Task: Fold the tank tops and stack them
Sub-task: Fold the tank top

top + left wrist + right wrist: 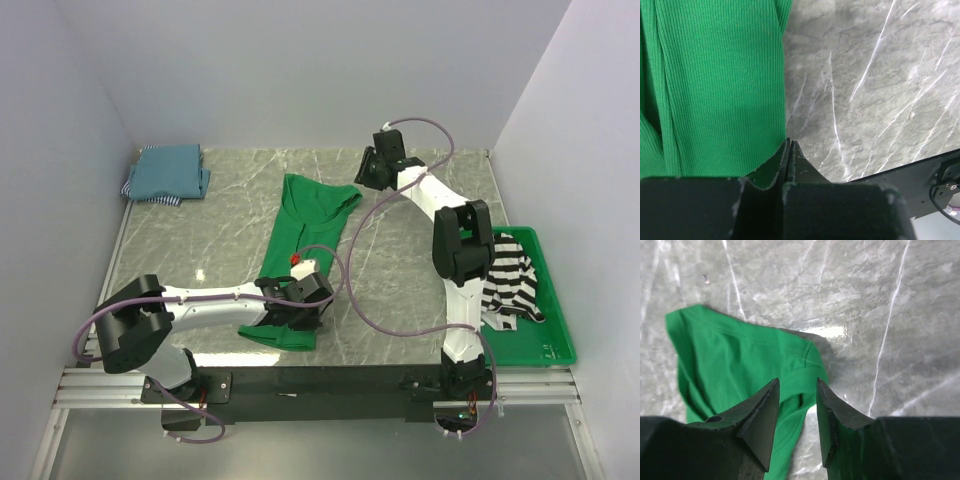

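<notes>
The green tank top (305, 230) lay flat in the middle, running from 12 o'clock to 6. The left gripper (789, 146) was pressed together at its 6 o'clock edge. The right gripper (797, 390) was spread above its 12 o'clock end. The striped tank top (512, 275) sat at 3 o'clock.

a green plastic tray (530, 347) sits on the marble table's (400, 285) right edge.
</notes>
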`<state>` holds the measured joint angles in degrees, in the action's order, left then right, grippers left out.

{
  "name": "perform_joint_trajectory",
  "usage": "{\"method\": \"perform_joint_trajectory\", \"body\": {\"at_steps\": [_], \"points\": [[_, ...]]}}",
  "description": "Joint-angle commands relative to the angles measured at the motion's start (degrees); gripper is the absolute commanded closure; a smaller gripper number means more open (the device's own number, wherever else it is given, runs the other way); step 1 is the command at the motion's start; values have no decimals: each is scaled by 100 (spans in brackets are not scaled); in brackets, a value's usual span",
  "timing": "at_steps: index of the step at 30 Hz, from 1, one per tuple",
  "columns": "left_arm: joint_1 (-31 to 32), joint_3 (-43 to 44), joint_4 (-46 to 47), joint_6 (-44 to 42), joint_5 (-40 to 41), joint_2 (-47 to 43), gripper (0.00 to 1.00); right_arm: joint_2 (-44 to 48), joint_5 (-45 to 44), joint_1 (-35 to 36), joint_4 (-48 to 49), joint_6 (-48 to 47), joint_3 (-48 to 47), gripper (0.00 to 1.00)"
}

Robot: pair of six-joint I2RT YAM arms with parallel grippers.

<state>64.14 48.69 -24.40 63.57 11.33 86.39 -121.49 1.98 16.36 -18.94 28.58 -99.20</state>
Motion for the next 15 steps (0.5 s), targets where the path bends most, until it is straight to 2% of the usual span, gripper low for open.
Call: {"method": "perform_joint_trajectory", "body": {"at_steps": [1, 6, 15], "points": [[-15, 89, 67, -205, -140, 10, 100, -243, 92, 8, -171, -247, -363, 57], [-15, -131, 102, -214, -228, -70, 99, -314, 13, 8, 4, -414, -126, 49], [-15, -228, 129, -222, -307, -43, 100, -454, 197, 8, 268, -151, 85, 49]]}}
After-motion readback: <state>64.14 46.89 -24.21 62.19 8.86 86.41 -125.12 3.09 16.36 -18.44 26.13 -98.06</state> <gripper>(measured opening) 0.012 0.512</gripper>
